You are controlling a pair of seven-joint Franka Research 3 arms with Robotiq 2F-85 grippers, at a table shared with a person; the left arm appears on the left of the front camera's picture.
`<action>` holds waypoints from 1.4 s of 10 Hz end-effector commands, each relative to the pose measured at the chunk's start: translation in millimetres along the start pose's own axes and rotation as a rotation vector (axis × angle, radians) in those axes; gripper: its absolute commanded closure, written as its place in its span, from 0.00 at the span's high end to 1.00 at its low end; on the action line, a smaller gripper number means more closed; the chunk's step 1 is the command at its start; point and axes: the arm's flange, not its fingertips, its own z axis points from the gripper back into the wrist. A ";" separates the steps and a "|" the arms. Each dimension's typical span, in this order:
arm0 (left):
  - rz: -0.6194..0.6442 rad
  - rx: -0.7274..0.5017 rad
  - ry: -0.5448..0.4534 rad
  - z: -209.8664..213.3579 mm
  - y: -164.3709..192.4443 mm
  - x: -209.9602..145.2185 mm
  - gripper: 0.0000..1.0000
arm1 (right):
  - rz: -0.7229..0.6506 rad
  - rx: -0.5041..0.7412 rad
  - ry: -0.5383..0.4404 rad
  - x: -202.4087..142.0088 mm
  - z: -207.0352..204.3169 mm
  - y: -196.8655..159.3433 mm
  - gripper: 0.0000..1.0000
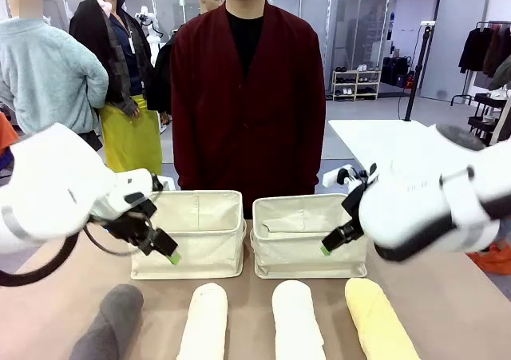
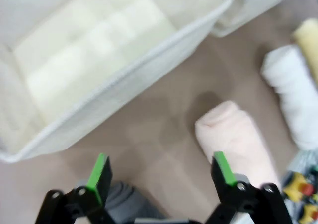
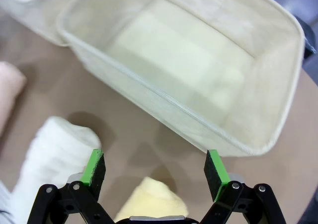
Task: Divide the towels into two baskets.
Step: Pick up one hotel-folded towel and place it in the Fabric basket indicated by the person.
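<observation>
Four rolled towels lie in a row at the table's near edge: dark grey (image 1: 112,322), cream (image 1: 204,320), white (image 1: 297,320) and pale yellow (image 1: 378,320). Behind them stand two cream canvas baskets, the left basket (image 1: 190,234) and the right basket (image 1: 310,234), both with nothing inside. My left gripper (image 1: 164,250) hangs open in front of the left basket, above the gap between the grey towel (image 2: 124,204) and cream towel (image 2: 238,134). My right gripper (image 1: 331,244) hangs open before the right basket (image 3: 198,55), over the yellow towel (image 3: 154,201) and white towel (image 3: 54,149).
A person in a dark red cardigan (image 1: 247,96) stands at the far side just behind the baskets, hands out of sight. Mannequins stand farther back on the left. Bare brown tabletop (image 1: 255,292) lies between baskets and towels.
</observation>
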 end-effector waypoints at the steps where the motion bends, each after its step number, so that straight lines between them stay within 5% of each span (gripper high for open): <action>1: 0.067 -0.148 0.009 37.4 46.3 5.2 1.00 | -0.075 0.235 0.001 6.7 22.4 -38.4 1.00; 4: 0.180 -0.750 0.020 79.3 109.5 -5.6 1.00 | -0.250 0.668 -0.009 -5.8 53.3 -80.6 1.00; 6: 0.241 -0.938 -0.097 107.6 164.4 -35.2 1.00 | -0.411 0.826 -0.043 -41.2 81.7 -132.9 1.00; 8: 0.252 -1.025 -0.219 137.1 207.4 -74.5 1.00 | -0.582 0.861 -0.148 -88.0 106.2 -186.4 1.00; 10: 0.296 -0.989 -0.326 180.4 257.4 -127.8 1.00 | -0.740 0.821 -0.253 -140.6 136.9 -226.5 1.00; 14: 0.475 -0.855 -0.346 208.0 309.5 -200.5 1.00 | -0.843 0.732 -0.415 -200.0 195.2 -253.4 1.00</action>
